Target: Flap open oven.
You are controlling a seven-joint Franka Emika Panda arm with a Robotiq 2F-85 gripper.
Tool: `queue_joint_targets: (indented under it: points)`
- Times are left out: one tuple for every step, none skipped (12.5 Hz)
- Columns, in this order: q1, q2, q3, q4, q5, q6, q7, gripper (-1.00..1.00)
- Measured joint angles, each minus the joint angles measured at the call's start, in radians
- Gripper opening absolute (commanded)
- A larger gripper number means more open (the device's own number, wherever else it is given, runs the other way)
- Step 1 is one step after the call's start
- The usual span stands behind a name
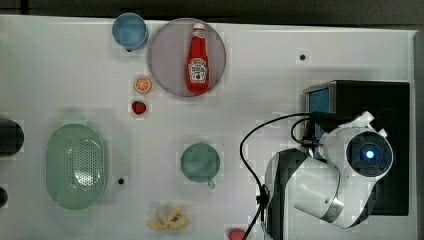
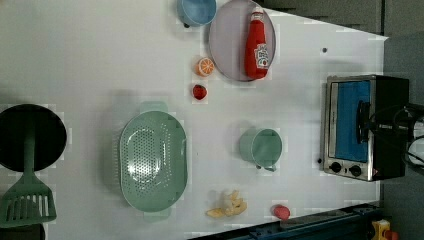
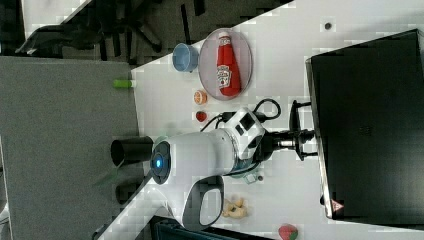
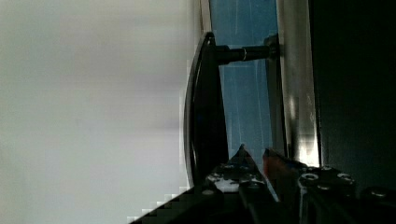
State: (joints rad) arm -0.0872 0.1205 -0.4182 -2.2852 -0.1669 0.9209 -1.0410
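Note:
The oven [image 1: 395, 100] stands at the top view's right edge, its black top up and its blue glass door [image 2: 352, 115] upright in the silver frame. My gripper [image 4: 254, 154] is at the door's dark bar handle [image 4: 201, 107]. Both fingertips sit in the slot between that bar and the glass. The jaws stand a narrow gap apart, with only blue glass showing between them. One fingertip [image 4: 243, 151] lies close beside the bar. In the right view the gripper [image 3: 310, 134] reaches straight to the oven's [image 3: 370, 125] front face. The white arm [image 1: 340, 165] hangs over the oven's front.
A green mug [image 1: 200, 162] sits in front of the oven door. Farther off are a ketchup bottle [image 1: 198, 60] on a plate, a blue cup [image 1: 129, 30], a green colander [image 1: 76, 165], banana pieces [image 1: 169, 217], an orange slice and a strawberry. Black cables [image 1: 250, 145] loop off the wrist.

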Motion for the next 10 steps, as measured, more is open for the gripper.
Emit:
queue_joint_targets:
  points:
    - [0.0, 0.0, 0.0, 0.0, -0.003, 0.0, -0.001, -0.65]
    - [0.0, 0.0, -0.001, 0.002, -0.01, 0.003, -0.001, -0.65]
    - [-0.001, 0.002, 0.0, 0.002, -0.012, 0.006, -0.002, -0.65]
    - [-0.001, 0.009, 0.002, 0.006, -0.005, 0.007, -0.002, -0.65]
    - [0.003, 0.014, 0.002, 0.006, 0.002, 0.009, -0.002, -0.65]
    - [0.006, 0.011, 0.004, 0.002, -0.015, 0.009, -0.002, -0.65]
    - [0.012, 0.009, 0.006, 0.002, -0.057, 0.006, -0.002, -0.65]
    - [0.023, 0.009, 0.005, 0.0, -0.097, 0.004, 0.0, -0.65]
    - [0.036, 0.009, 0.005, -0.002, -0.14, 0.006, 0.008, -0.65]
    - [0.045, 0.01, 0.009, -0.006, -0.184, 0.007, 0.038, -0.65]
